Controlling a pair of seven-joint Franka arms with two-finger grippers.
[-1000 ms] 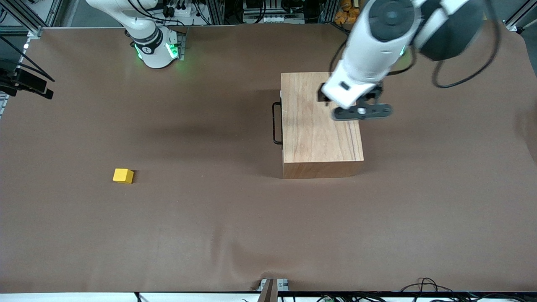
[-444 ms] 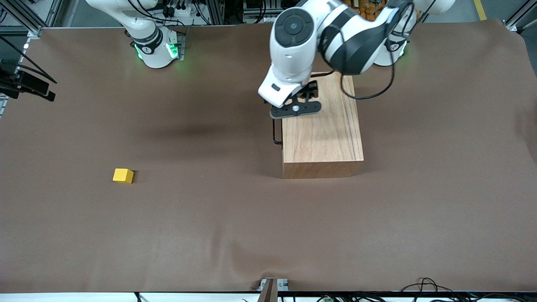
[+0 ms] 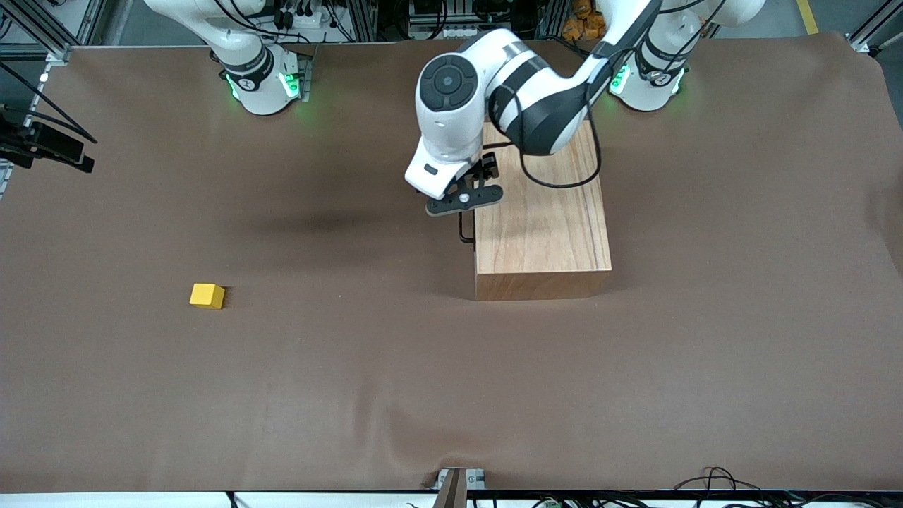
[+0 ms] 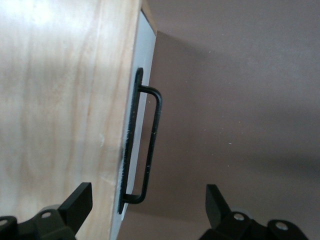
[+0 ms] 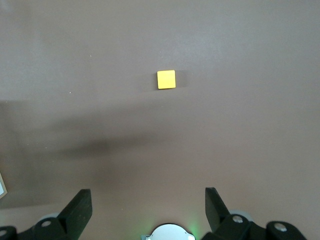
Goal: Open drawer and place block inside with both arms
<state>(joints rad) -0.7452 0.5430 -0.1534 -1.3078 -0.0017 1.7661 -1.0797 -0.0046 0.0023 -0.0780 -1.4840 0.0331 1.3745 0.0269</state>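
Note:
The wooden box (image 3: 540,226) stands mid-table with its drawer (image 4: 143,100) shut; the white front and black loop handle (image 4: 152,135) face the right arm's end. My left gripper (image 3: 464,204) hangs open over the handle (image 3: 465,231), which lies between its spread fingers (image 4: 80,197) in the left wrist view; no contact shows. The yellow block (image 3: 207,295) lies on the brown mat toward the right arm's end, nearer the front camera than the box. My right gripper (image 5: 147,197) is open and empty, high above the mat, with the block (image 5: 166,79) in its view. It is at the left edge of the front view.
A brown mat (image 3: 353,367) covers the table. The green-lit arm bases (image 3: 261,85) stand along the table's edge farthest from the front camera. My black right gripper juts in at the right arm's end, and cables lie along the near edge.
My left arm has swung from over the box's top to over the handle and come lower. The block, the box and the right arm's base have not moved.

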